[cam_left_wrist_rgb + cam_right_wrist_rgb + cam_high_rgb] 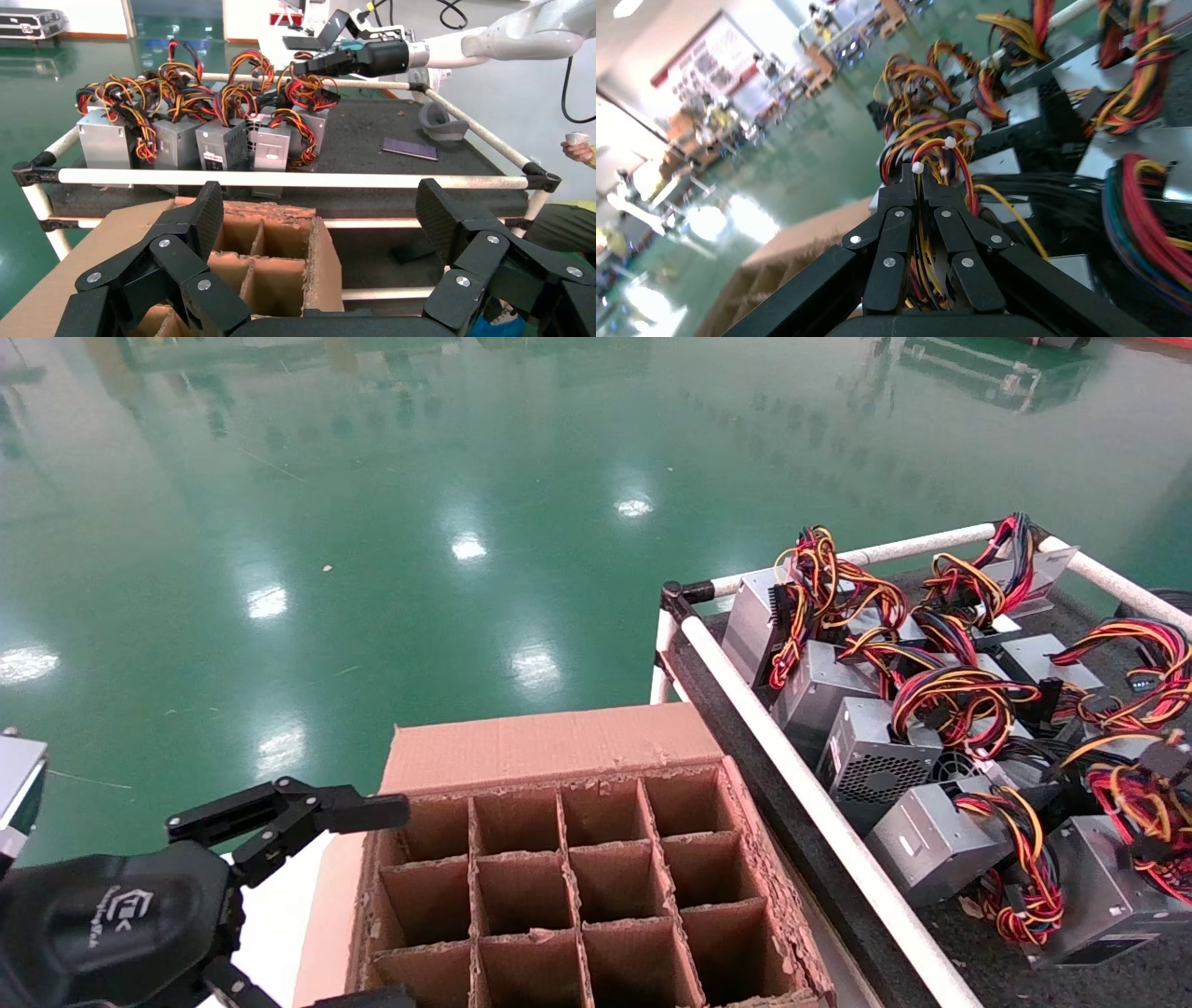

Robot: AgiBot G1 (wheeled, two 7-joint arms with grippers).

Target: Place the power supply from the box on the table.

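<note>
Cardboard box [596, 887]: cells seen empty, ragged walls, just beside worktop [819, 808] rail. Left end effector [320, 232]: fingers spread wide, empty, over box's left edge, likely parked. Right end effector [921, 184]: pinched shut on wire bundle [933, 151] of a power supply [309, 123] above worktop, prob. mid-placing. Worktop's far-left part crowded w/ units; bare room near purple card [410, 148].

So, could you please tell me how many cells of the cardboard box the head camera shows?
12: three rows of four in the box, from its far flap toward the robot. The nearest row is cut off by the frame edge, so further rows may be hidden.
</note>
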